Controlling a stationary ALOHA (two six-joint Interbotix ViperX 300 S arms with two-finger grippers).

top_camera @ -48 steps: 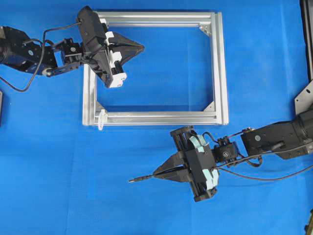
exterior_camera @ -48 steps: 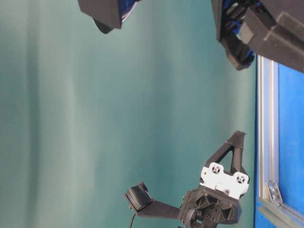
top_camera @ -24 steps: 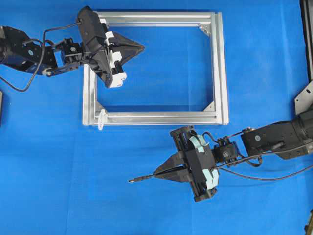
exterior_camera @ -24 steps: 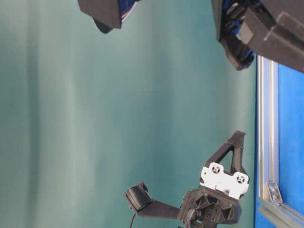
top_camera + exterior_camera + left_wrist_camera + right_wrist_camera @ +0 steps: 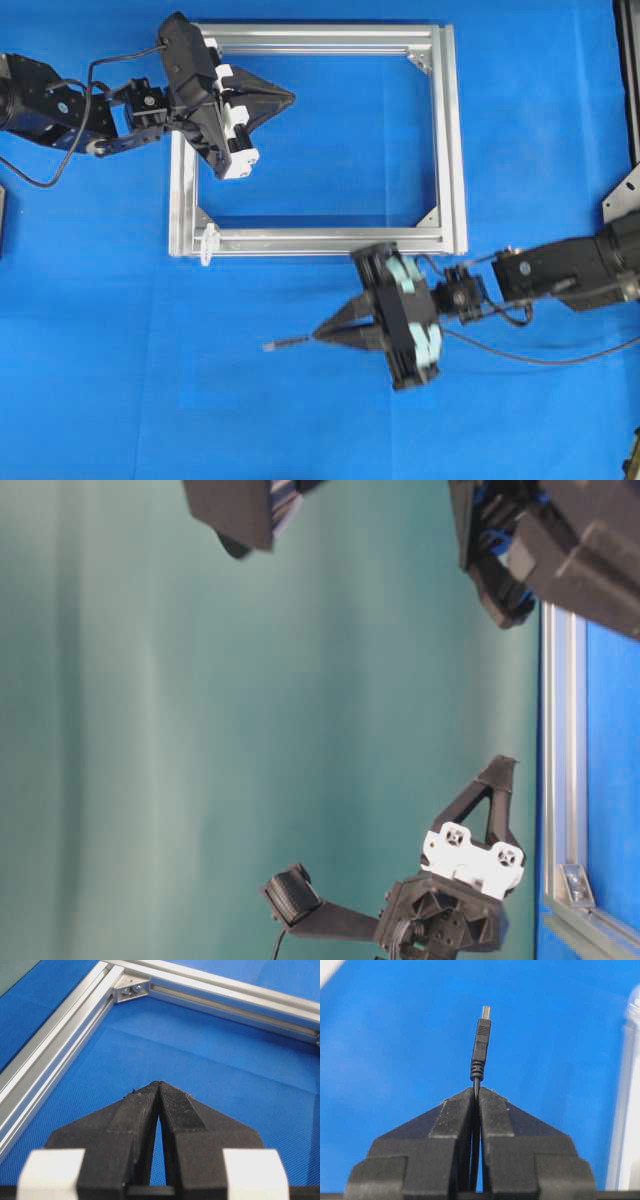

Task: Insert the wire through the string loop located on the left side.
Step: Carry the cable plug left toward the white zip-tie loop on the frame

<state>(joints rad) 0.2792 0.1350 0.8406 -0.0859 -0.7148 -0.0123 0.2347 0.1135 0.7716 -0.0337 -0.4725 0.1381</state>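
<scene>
The right hand point(image 5: 318, 336) is closed tight on the wire point(image 5: 481, 1042) just behind the plug, so the short stiff end sticks out straight toward 9 o'clock like a needle for threading. The loop point(image 5: 208, 244) hangs at the frame point(image 5: 450, 140) corner, up at about 10 o'clock from the plug and still apart from it. The left hand point(image 5: 159, 1083) is closed on nothing over the frame, I think to keep out of the way.

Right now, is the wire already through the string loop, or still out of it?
Out. The right gripper holds the wire with its plug pointing left, below the frame; the string loop hangs clear at the frame's lower-left corner.
</scene>
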